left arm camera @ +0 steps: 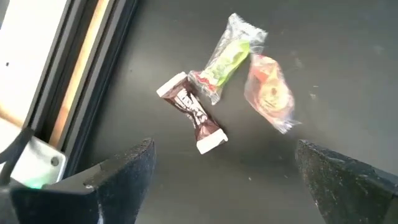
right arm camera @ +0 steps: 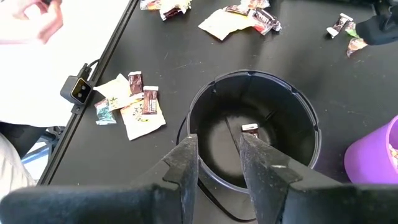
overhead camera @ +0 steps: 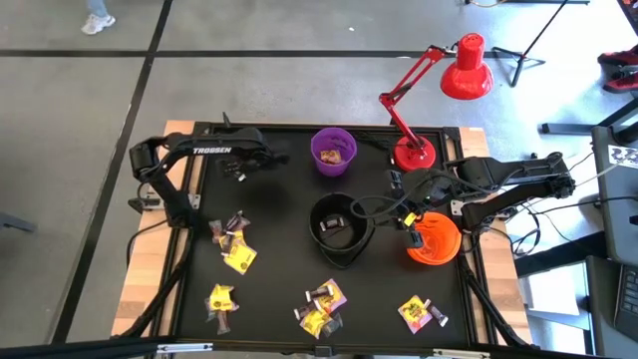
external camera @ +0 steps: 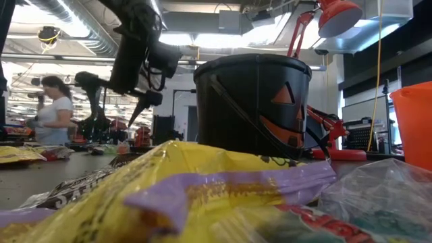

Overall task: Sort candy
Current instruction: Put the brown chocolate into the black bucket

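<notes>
Three small candy pieces lie on the black table top near its far left: a brown one, a green and clear one and a reddish one. My left gripper hangs above them, open wide, touching none. My right gripper hovers over the black bowl with its fingers apart and nothing between them. One wrapped piece lies on that bowl's bottom. More candy lies in heaps toward the near edge.
A purple bowl with candy inside stands at the far middle and an orange bowl at the right. A red desk lamp stands at the far right. Other candy heaps lie near the front edge. A person stands in the room behind.
</notes>
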`<state>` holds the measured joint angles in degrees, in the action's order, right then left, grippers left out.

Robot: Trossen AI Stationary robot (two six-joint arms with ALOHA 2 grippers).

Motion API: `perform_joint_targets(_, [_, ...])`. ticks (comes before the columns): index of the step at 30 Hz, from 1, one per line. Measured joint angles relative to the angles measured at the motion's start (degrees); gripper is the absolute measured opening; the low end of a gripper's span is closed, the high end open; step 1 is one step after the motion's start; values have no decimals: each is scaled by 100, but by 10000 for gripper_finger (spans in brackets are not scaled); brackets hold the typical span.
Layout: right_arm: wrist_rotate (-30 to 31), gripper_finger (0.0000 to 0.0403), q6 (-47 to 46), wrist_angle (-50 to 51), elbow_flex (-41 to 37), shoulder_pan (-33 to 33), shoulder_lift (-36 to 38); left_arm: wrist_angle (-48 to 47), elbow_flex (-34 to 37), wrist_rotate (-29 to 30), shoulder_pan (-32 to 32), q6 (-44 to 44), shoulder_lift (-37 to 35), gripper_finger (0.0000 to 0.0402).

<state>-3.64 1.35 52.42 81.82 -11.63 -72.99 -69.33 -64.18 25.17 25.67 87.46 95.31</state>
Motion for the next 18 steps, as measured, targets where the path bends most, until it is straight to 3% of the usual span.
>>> perform_joint_targets(18, [0,117,-1,0,0,0,0,1504,1276,-1338,1163,-676,2,375])
